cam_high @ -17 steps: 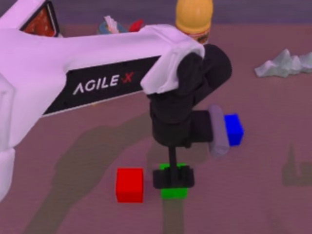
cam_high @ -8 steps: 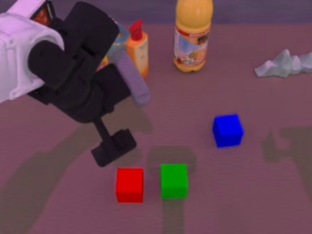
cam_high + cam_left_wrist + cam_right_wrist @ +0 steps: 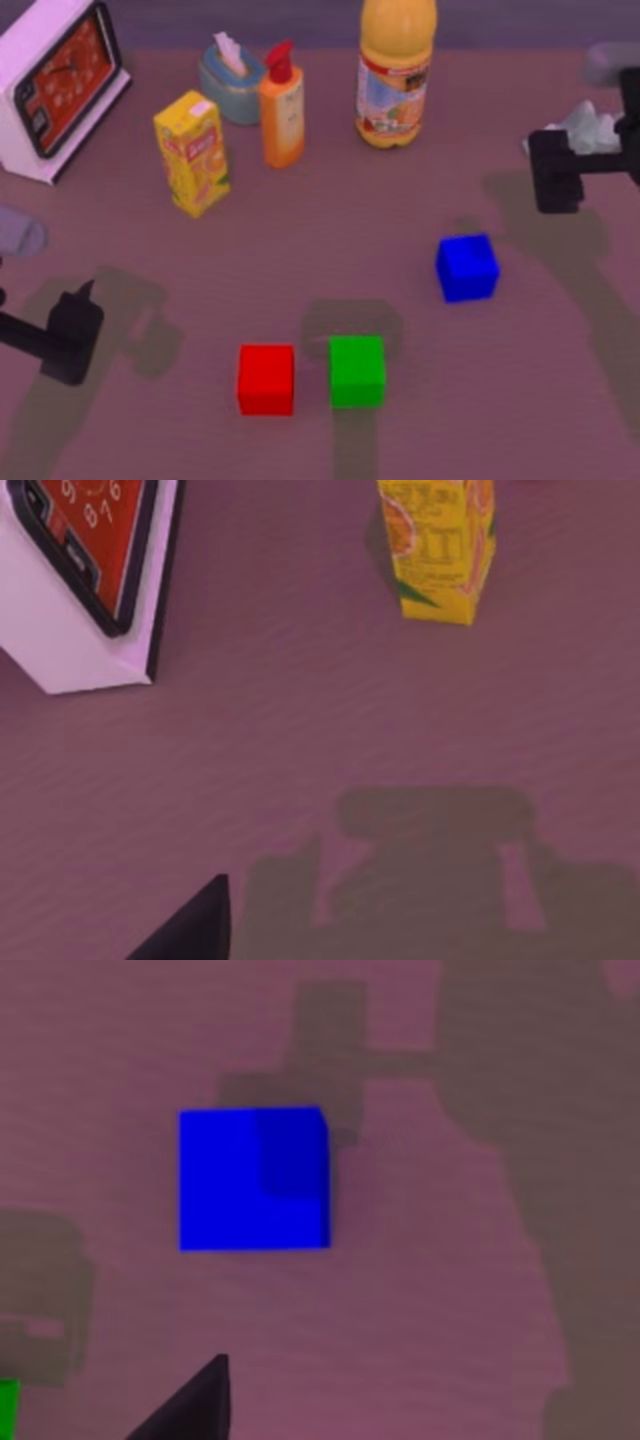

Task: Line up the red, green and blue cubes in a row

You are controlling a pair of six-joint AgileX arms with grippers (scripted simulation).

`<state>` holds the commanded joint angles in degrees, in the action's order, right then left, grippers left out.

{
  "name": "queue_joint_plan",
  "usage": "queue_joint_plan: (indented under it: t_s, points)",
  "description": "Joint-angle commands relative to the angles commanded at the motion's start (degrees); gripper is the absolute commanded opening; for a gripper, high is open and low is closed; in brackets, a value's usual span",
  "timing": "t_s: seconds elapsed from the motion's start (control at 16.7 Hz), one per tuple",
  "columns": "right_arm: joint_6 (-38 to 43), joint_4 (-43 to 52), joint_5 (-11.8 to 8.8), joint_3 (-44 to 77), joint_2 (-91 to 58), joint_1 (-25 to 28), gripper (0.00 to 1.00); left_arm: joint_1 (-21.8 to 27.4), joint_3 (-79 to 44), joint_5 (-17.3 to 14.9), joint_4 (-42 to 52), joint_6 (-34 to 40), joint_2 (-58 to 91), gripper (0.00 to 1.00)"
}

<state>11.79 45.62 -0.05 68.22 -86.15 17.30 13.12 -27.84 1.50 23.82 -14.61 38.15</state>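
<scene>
The red cube (image 3: 266, 379) and the green cube (image 3: 357, 370) sit side by side near the table's front, a small gap between them. The blue cube (image 3: 467, 267) lies apart, farther back and to the right; it also fills the middle of the right wrist view (image 3: 253, 1179). My left gripper (image 3: 70, 338) hangs open and empty at the table's left edge, well left of the red cube. My right gripper (image 3: 557, 172) hovers open and empty behind and to the right of the blue cube. Each wrist view shows only one dark fingertip (image 3: 195, 1405).
Along the back stand a white clock with a red face (image 3: 55, 85), a yellow juice carton (image 3: 192, 152), a tissue box (image 3: 228, 80), an orange pump bottle (image 3: 282, 110) and a large orange juice bottle (image 3: 397, 70). A crumpled white object (image 3: 590, 130) lies at the back right.
My left arm has drawn back from over the green cube to the left edge, uncovering the back row. My right gripper has come into view at the right. The cubes have not moved.
</scene>
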Motion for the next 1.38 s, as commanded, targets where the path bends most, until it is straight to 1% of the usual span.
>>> queue_joint_plan:
  t_s: [0.3, 0.48, 0.6, 0.72, 1.08, 1.2, 1.38]
  points:
    - [3.40, 13.05, 0.02, 20.02, -24.15, 4.81, 1.00, -8.95, 18.09, -0.62, -13.55, 8.36, -23.13, 1.00]
    - [4.82, 18.08, 0.14, 28.96, -34.30, 6.78, 1.00, -12.33, 24.43, -1.13, -19.75, 12.13, -32.18, 1.00]
    - [5.42, 20.12, 0.19, 32.73, -38.29, 7.65, 1.00, -13.73, 26.86, -1.38, -22.59, 13.86, -36.32, 1.00]
    - [5.69, 21.00, 0.23, 34.44, -39.90, 8.02, 1.00, -14.27, 27.84, -1.50, -23.81, 14.61, -38.14, 1.00]
    - [5.62, 20.69, 0.21, 34.13, -39.85, 7.75, 1.00, -14.27, 27.85, -1.50, -23.81, 14.61, -38.15, 1.00]
    - [5.55, 18.55, 0.24, 32.56, -40.67, 7.87, 1.00, -14.27, 27.85, -1.50, -23.81, 14.61, -38.15, 1.00]
    - [5.69, 11.75, 0.26, 28.63, -43.00, 7.96, 1.00, -14.27, 27.85, -1.50, -23.81, 14.61, -38.15, 1.00]
